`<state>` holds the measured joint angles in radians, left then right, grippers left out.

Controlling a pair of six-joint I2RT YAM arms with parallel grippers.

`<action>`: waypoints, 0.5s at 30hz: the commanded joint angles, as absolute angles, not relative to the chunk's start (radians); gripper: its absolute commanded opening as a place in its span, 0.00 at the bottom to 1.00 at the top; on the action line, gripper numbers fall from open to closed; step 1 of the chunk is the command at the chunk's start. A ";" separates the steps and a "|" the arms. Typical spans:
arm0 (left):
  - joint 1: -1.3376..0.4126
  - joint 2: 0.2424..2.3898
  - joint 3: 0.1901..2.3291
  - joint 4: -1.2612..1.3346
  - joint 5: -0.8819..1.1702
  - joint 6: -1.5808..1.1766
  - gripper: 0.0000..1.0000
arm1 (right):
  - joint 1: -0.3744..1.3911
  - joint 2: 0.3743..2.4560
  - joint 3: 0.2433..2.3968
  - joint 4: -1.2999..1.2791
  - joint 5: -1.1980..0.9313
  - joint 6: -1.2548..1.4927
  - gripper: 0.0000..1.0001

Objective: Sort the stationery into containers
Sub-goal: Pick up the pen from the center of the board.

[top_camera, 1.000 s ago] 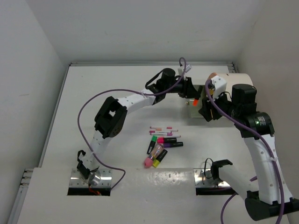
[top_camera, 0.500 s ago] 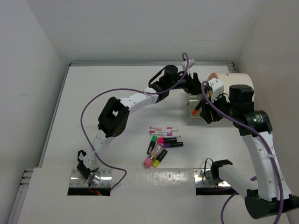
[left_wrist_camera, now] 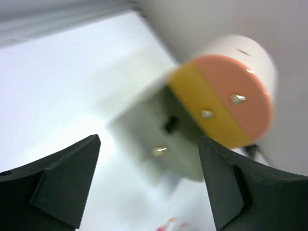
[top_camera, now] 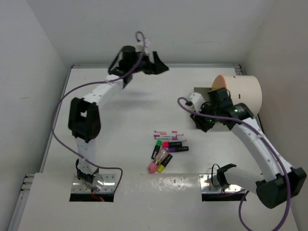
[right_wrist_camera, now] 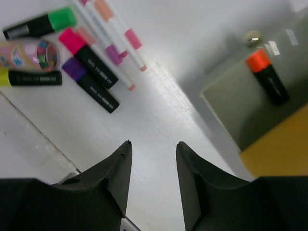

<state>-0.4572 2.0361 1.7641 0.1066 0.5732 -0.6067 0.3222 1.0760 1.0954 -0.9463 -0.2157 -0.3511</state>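
Observation:
The container is a cream-white drum (top_camera: 245,94) at the back right, with an orange end face (left_wrist_camera: 236,91) and a grey drawer (right_wrist_camera: 231,103) pulled out of it. An orange highlighter (right_wrist_camera: 268,79) lies in that drawer. The other stationery is on the table: green (right_wrist_camera: 41,25), pink (right_wrist_camera: 86,54), purple (right_wrist_camera: 91,83) and yellow (right_wrist_camera: 31,77) highlighters, a pink-ended tube (top_camera: 155,162) and thin white pens (top_camera: 167,132). My left gripper (top_camera: 160,67) is open and empty, high at the back. My right gripper (top_camera: 198,123) is open and empty, between the drawer and the pile.
White walls close the table at the back, left and right. The drum lies against the right wall. Both arm bases sit on metal plates (top_camera: 94,182) at the near edge.
The left arm swung from the drawer up to the back left and opened its jaws. The orange highlighter stayed in the drawer. The right gripper dropped toward the pile, its jaws narrower.

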 commanded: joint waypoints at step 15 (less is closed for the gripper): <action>-0.002 1.542 1.387 -0.452 0.580 -0.247 1.00 | 0.785 1.423 0.871 -0.614 -0.098 -0.355 0.39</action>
